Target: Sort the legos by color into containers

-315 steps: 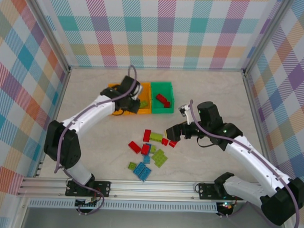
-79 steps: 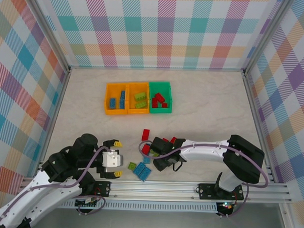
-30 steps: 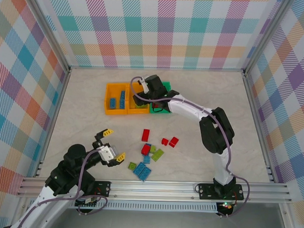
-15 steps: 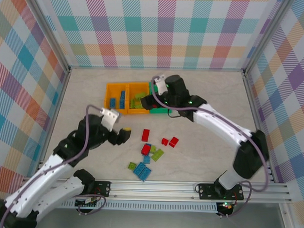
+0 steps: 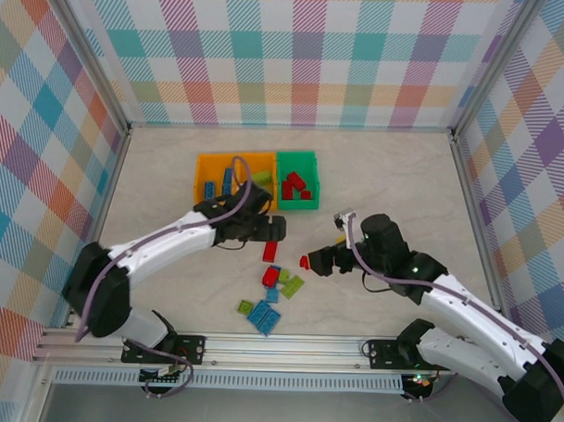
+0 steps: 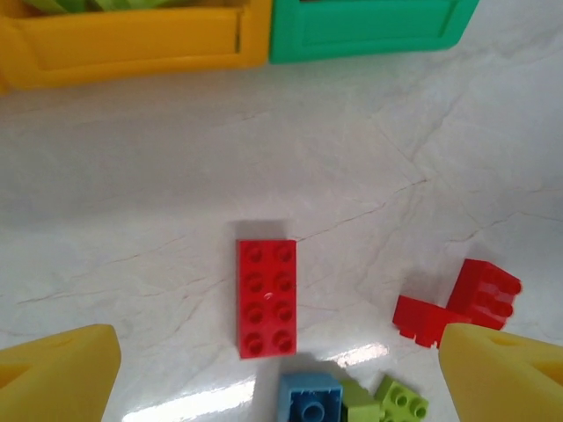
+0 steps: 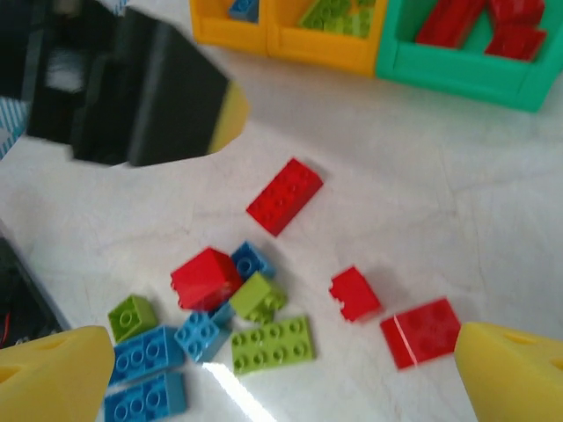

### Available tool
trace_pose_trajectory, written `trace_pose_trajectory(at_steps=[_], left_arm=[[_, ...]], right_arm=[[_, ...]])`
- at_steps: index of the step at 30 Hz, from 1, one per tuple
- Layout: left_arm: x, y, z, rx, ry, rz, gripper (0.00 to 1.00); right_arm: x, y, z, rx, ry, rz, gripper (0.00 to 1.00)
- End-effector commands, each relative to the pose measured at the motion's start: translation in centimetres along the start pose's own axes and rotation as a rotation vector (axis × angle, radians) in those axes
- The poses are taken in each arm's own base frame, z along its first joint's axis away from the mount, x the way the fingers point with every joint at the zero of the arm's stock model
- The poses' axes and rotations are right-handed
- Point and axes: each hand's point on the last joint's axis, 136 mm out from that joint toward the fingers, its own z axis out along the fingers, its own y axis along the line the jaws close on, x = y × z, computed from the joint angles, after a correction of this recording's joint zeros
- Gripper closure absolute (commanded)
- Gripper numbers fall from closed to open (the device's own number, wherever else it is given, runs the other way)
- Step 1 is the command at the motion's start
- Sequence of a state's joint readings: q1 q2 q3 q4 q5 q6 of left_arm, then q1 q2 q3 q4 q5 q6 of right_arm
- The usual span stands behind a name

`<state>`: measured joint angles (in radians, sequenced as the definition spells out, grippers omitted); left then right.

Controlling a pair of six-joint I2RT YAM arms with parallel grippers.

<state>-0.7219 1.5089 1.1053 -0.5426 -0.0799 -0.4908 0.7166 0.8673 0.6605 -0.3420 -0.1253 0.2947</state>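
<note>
Two orange bins and one green bin across the frame's top; loose below them, four red bricks, three lime-green bricks, seemingly four blue bricks.

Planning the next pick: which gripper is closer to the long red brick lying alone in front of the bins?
Left. The left gripper hovers just beyond the long red brick, on the bins' side; the right gripper sits off to its right, beside smaller red pieces.

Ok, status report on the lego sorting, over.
Both open, empty: left gripper by the long red brick, right gripper near the loose bricks. Red, blue and green ones not yet sorted. Nothing in the way.
</note>
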Motion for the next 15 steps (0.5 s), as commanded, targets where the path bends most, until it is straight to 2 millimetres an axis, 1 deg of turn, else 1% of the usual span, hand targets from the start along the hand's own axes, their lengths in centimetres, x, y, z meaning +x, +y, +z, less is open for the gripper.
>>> trace_pose_trajectory(at_steps=[1, 4, 10, 13, 15], left_arm=[[0.3, 0.2, 1.7, -0.101, 0.059, 0.009, 0.07], [0.8, 0.5, 3.9, -0.142, 0.099, 0.019, 0.09], [2.7, 1.0, 7.5, -0.180, 0.185, 0.005, 0.10], [3.5, 0.9, 8.9, -0.179, 0.214, 0.000, 0.19], [3.7, 0.9, 9.3, -0.176, 0.223, -0.006, 0.28]], right_arm=[[1.4, 0.4, -0.7, -0.032, 0.021, 0.066, 0.00], [1.8, 0.2, -0.6, -0.035, 0.013, 0.091, 0.00], [1.6, -0.4, -0.5, -0.003, 0.004, 0.104, 0.00], [1.6, -0.5, -0.4, 0.005, 0.008, 0.104, 0.00], [1.7, -0.6, -0.4, 0.011, 0.013, 0.105, 0.00]])
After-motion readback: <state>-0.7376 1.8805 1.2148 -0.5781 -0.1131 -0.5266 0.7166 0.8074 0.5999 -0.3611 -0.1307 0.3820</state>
